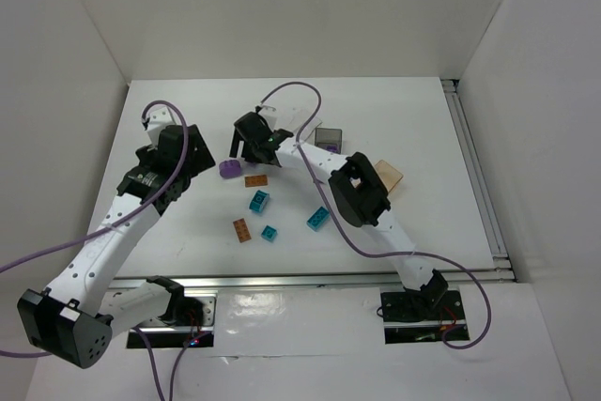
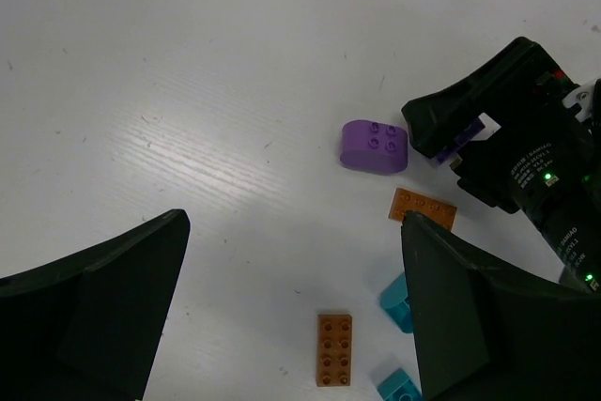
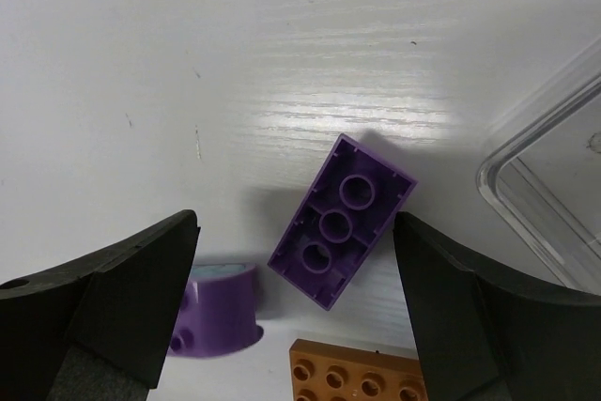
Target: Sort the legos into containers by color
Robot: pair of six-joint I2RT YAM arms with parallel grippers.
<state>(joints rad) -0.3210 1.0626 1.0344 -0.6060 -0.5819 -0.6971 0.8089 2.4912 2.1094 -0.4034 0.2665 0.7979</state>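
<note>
loc: robot lab cell | evid: white walls point(image 1: 56, 63), white table point(image 1: 376, 119), 2 bolted arms point(image 1: 103, 241), cables point(image 1: 291, 89)

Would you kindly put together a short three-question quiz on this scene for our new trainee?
1. True or false: the purple brick between the fingers of the right hand lies studs up.
2. Which container shows at the edge of the right wrist view? A clear, B tan, C dark grey.
3. How many teal bricks lie on the table in the top view?
Key: 1 false, its hollow underside faces up. 2 A. 3 three.
</note>
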